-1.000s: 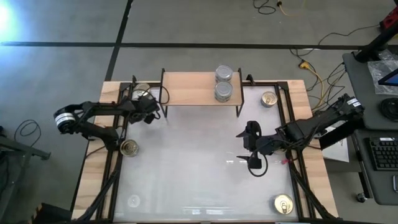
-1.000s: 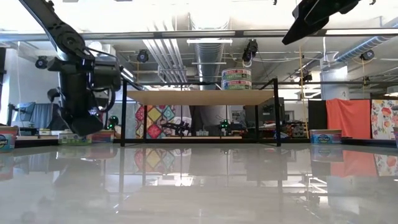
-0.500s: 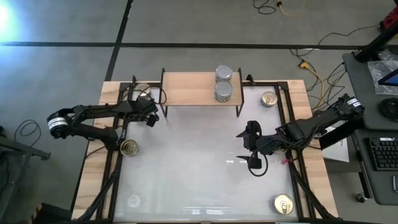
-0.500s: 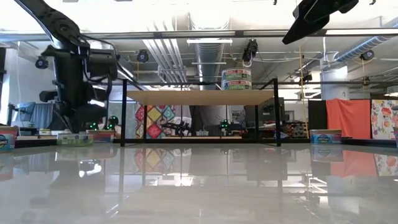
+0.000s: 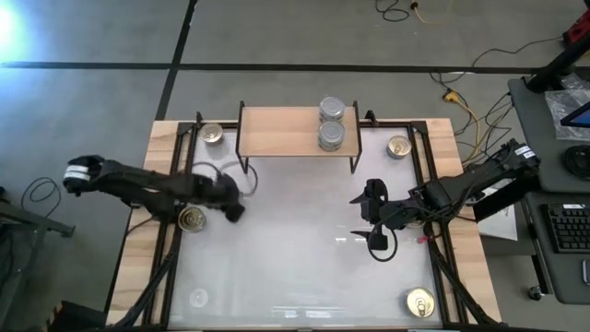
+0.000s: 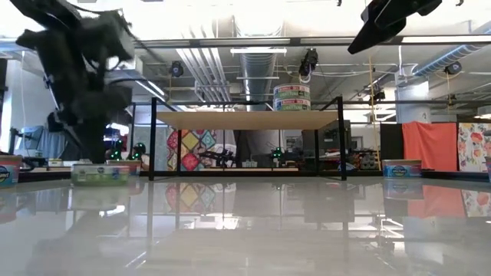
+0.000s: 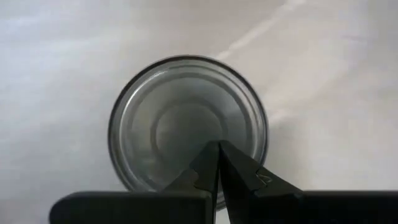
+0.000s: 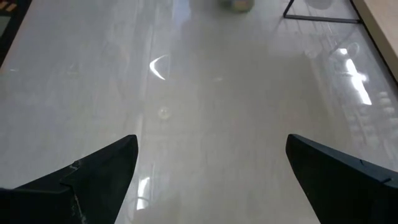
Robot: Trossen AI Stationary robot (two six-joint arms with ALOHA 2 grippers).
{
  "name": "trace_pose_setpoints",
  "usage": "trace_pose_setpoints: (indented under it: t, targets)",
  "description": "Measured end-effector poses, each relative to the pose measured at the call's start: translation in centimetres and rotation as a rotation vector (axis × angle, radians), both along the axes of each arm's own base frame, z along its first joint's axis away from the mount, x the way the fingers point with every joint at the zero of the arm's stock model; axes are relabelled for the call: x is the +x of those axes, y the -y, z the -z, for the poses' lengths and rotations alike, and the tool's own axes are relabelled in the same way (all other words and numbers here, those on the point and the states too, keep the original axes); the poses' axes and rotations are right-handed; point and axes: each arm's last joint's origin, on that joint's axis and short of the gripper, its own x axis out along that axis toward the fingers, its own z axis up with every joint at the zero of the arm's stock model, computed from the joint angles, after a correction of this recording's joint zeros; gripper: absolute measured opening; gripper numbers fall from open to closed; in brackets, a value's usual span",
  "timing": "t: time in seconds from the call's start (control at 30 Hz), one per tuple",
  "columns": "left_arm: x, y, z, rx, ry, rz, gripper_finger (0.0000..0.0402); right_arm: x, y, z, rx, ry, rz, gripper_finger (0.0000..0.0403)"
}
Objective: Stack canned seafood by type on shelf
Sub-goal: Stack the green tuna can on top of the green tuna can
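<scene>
My left gripper (image 5: 230, 203) is shut and stands left of the table's middle, in front of the shelf's (image 5: 290, 131) left end. Under it is a tin (image 7: 186, 118) with a silver-grey lid. That tin is hidden in the high view and shows low at the left in the low view (image 6: 100, 172). The shelf is a light board on black legs at the far edge, and two silver-lidded tins (image 5: 333, 110) (image 5: 331, 136) stand on its right part. My right gripper (image 5: 372, 221) hangs open above the table's right half, with nothing between its fingers (image 8: 93, 174). My left gripper has its shut fingertips (image 7: 214, 152) on the tin's lid (image 7: 186, 149), near its middle, well inside the rim. They come from above, slanting steeply down. The tin stands upright with its bottom on the table.
Loose tins stand on the table: one near the left rail (image 5: 192, 219), one at the far left (image 5: 213, 134), one at the far right (image 5: 398, 146), and a gold-lidded one at the near right (image 5: 419, 302). Black frame rails (image 5: 429, 184) run along the table's sides.
My left gripper has swung from beside the shelf's left end toward the table's near edge and slightly right, turning as it went and staying shut. The silver-lidded tin under its tips has slid along the table with it, and shows larger in the low view.
</scene>
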Motion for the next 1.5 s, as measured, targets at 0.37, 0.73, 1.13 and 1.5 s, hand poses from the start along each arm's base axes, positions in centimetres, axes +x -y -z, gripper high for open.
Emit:
trace_pose_setpoints:
  t: [0.37,0.73,1.13,1.5]
  targets:
    - [3.8,8.3,-1.9,0.005,0.361,0.457,0.0000,0.1,0.0,-0.1,0.001,0.015,-0.005,0.0400]
    - [2.0,10.3,0.5,-0.001,0.211,0.322,0.0000,1.4,-0.6,1.6,-0.016,-0.008,-0.012,0.0400]
    - [6.6,7.7,3.6,0.155,0.257,0.316,0.0000,2.6,-1.1,3.1,-0.049,-0.047,-0.030,0.0400]
    - [14.0,3.8,3.9,0.212,0.524,0.448,0.0000,3.1,-1.2,3.5,-0.061,-0.043,-0.040,0.0400]
